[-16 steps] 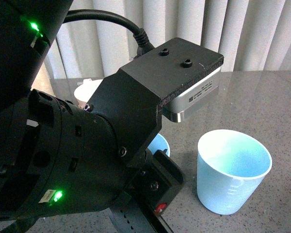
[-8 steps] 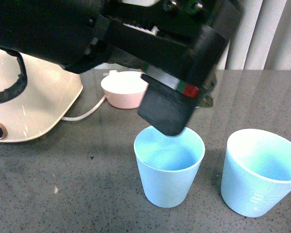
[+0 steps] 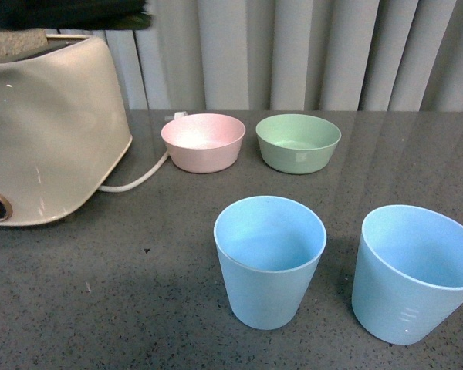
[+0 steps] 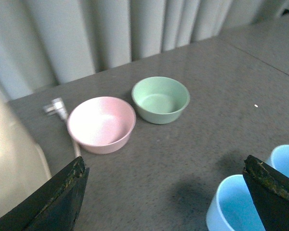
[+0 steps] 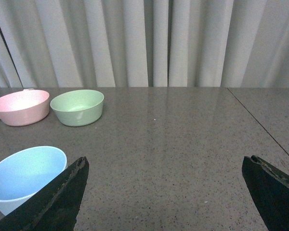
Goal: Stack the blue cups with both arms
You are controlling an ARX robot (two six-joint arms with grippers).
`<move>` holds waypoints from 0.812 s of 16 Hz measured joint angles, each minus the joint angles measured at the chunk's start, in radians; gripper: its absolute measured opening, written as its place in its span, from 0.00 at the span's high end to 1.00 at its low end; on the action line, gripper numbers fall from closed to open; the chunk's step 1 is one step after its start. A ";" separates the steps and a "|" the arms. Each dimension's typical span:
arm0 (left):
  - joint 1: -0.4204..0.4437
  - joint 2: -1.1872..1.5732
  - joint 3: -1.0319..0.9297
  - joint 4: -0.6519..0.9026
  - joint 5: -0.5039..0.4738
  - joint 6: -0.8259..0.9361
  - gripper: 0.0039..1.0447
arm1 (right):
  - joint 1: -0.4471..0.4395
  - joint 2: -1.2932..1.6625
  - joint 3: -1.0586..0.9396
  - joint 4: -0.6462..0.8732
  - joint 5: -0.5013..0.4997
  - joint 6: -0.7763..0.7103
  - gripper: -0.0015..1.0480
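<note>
On the grey table (image 3: 77, 301) the left blue cup (image 3: 269, 262) stands upright near the middle, and the right blue cup (image 3: 411, 274) stands just beside it, not touching. Both have their mouths up, and neither is held. The left gripper (image 4: 164, 163) hangs over the table with its jaws spread wide and nothing between them. The right gripper (image 5: 164, 162) is equally wide and empty.

The step in hand looks like the first reach: each arm comes down on its own cup and takes the wall near the rim. One arm then lifts while the other steadies. The cups taper, so the lifted one should travel straight over the other's mouth and go in level — a tilted entry would likely jam or tip the lower cup.

A large cream appliance (image 3: 46, 131) fills the left side, well apart from the cups. The pink bowl (image 3: 203, 142) and green bowl (image 3: 298, 142) sit side by side further back, clear of a straight lift. A white cord (image 3: 135, 182) runs from the appliance toward the pink bowl — a snag only for a wide left-arm swing.
</note>
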 joint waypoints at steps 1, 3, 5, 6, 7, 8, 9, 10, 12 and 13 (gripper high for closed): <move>0.035 -0.037 -0.029 0.000 -0.001 -0.029 0.06 | 0.000 0.000 0.000 0.000 0.000 0.000 0.06; 0.097 -0.137 -0.118 0.003 0.013 -0.083 0.06 | 0.000 0.000 0.000 0.000 0.000 0.000 0.06; 0.127 -0.241 -0.194 0.004 0.004 -0.093 0.06 | 0.000 0.000 0.000 0.000 0.000 0.000 0.06; 0.138 -0.282 -0.216 -0.008 -0.001 -0.092 0.06 | 0.000 0.000 0.000 0.000 0.000 0.000 0.06; 0.126 -0.329 -0.275 0.103 -0.085 -0.090 0.11 | 0.000 0.000 0.000 0.000 0.000 0.000 0.06; 0.121 -0.385 -0.341 0.208 -0.230 -0.089 0.19 | 0.000 0.000 0.000 0.000 0.000 0.000 0.06; 0.128 -0.432 -0.397 0.268 -0.328 -0.086 0.26 | 0.000 0.000 0.000 0.000 0.000 0.000 0.06; 0.141 -0.468 -0.451 0.306 -0.412 -0.086 0.35 | 0.000 0.000 0.000 0.000 0.000 0.000 0.06; 0.195 -0.515 -0.523 0.323 -0.406 -0.086 0.54 | 0.000 0.000 0.000 0.000 0.000 0.000 0.06; 0.235 -0.583 -0.608 0.323 -0.371 -0.086 0.83 | 0.000 0.000 0.000 0.000 0.000 0.000 0.06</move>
